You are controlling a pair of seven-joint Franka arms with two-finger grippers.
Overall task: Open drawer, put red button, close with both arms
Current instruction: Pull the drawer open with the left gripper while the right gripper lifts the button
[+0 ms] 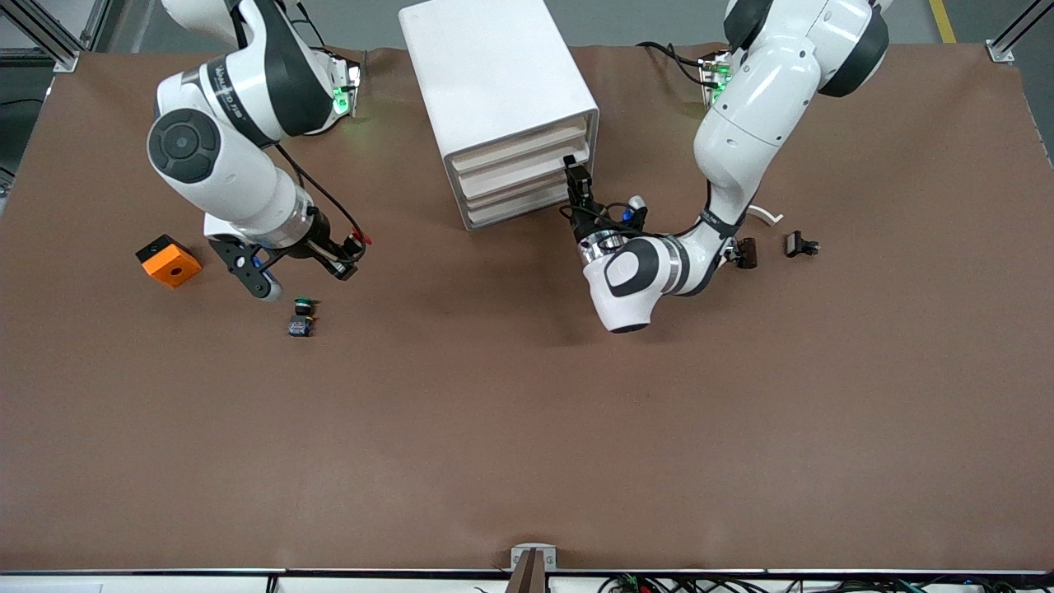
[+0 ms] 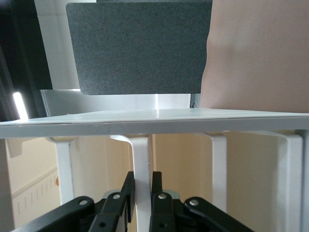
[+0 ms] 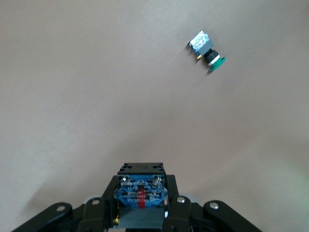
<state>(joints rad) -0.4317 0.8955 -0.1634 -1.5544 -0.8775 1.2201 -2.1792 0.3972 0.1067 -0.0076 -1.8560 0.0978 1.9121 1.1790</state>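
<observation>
The white cabinet stands far from the front camera, all its beige-fronted drawers pushed in. My left gripper is at the upper drawer fronts, shut on a thin white lip. Whether that lip belongs to the drawer I cannot tell. My right gripper hangs over the table toward the right arm's end. It is shut on the red button, with the blue-labelled body between the fingers and the red cap poking out in the front view.
A green-capped switch lies on the table just nearer the front camera than the right gripper. An orange block sits toward the right arm's end. Two small black parts and a white curved piece lie toward the left arm's end.
</observation>
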